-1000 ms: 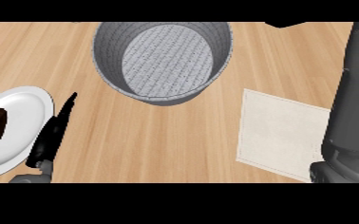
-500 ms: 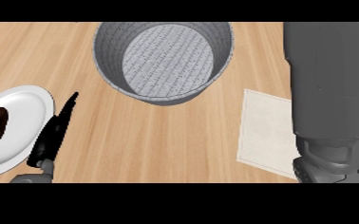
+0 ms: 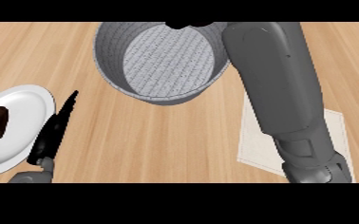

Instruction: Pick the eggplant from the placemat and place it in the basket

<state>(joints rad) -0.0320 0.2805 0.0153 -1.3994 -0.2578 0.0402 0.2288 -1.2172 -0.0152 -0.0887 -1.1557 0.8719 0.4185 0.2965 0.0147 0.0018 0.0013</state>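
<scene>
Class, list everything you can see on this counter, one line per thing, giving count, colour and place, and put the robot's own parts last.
Counter: one, light wood, fills the view.
Basket: one, grey, top centre; nothing shows inside it.
Placemat: one, cream, right side, partly under the right forearm.
Plate: one, white, left edge, with something dark on it that is cut off by the edge.
Eggplant: not visible.
Left hand: one, black, lower left beside the plate, fingers straight.
Right forearm: one, grey, reaching from lower right up to the basket's right rim.
Right hand: black, only a bit shows at the top edge; fingers not clear.
</scene>
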